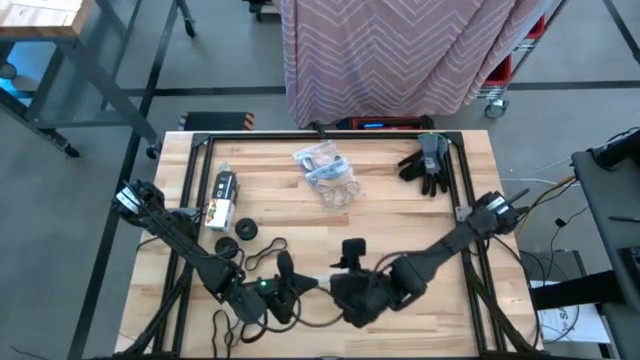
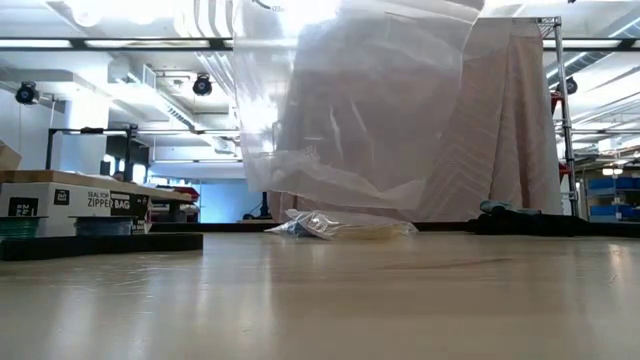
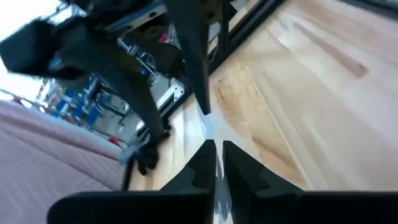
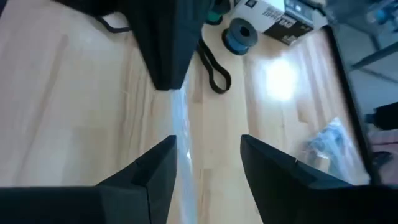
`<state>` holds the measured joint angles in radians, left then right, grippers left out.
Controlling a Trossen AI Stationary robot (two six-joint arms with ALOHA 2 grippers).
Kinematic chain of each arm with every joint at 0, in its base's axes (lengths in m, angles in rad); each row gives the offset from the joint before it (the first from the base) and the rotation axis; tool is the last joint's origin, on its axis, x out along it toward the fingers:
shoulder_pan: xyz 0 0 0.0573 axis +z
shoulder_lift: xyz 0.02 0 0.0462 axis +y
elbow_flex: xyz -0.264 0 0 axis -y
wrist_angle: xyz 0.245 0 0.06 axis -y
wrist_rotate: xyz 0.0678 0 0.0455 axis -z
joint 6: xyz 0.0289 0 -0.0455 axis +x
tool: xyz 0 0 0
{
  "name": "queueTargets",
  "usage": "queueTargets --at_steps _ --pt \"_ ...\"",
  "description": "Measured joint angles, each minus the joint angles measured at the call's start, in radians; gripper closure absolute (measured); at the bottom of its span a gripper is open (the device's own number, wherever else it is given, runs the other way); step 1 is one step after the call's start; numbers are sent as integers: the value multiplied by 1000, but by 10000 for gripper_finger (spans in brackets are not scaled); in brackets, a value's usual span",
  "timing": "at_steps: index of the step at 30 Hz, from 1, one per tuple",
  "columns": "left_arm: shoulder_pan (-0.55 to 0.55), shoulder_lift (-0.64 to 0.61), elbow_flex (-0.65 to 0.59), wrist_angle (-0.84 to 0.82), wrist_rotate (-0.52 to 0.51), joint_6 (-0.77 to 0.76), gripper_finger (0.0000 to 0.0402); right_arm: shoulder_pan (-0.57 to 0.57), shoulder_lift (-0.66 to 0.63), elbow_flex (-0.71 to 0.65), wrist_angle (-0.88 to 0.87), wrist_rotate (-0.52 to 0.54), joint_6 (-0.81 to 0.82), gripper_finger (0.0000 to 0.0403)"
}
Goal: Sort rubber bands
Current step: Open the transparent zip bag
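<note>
Left gripper (image 3: 217, 146) is clenching its two fingers on the thin edge of a clear plastic bag (image 2: 350, 110), holding it up off the table (image 1: 420, 215) near the front edge. Right gripper (image 4: 208, 140), just beside it and facing it, is standing released, its fingers spread to either side of the same bag edge; the plastic is running close by one finger without being pinched. Seen from table height, the bag is hanging as a broad crinkled sheet.

Black rubber bands (image 1: 262, 255) are lying loose on the wood just to the outer side of the left gripper, one loop (image 4: 211, 68) showing a little way beyond the right gripper's fingertips, next to a small round roll (image 4: 239, 34). More bands, blue and tan, are sitting inside a heap of clear bags (image 1: 330, 175) well beyond both grippers, toward the table's far edge. A box of zipper bags (image 1: 222, 200) is lying farther out past the left gripper, and a pair of dark gloves (image 1: 428, 165) is resting well off beyond the right gripper, by the far corner.
</note>
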<state>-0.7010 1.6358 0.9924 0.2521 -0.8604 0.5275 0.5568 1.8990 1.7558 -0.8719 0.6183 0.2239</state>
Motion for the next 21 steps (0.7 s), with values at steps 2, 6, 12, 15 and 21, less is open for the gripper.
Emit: queueTargets --at_steps 2,6,12,15,21 --pt "0 0 0 1 0 -46 400 13 0 -15 21 13 0 242" --pt "3 0 0 6 5 -114 399 19 1 -61 102 12 -5 257" --pt "15 -1 0 27 5 -236 399 14 2 -118 158 12 -64 276" --pt "21 -2 0 27 5 -291 398 10 4 -127 187 11 -68 291" --pt "21 -2 0 25 6 -351 398 10 3 -126 210 10 -60 370"
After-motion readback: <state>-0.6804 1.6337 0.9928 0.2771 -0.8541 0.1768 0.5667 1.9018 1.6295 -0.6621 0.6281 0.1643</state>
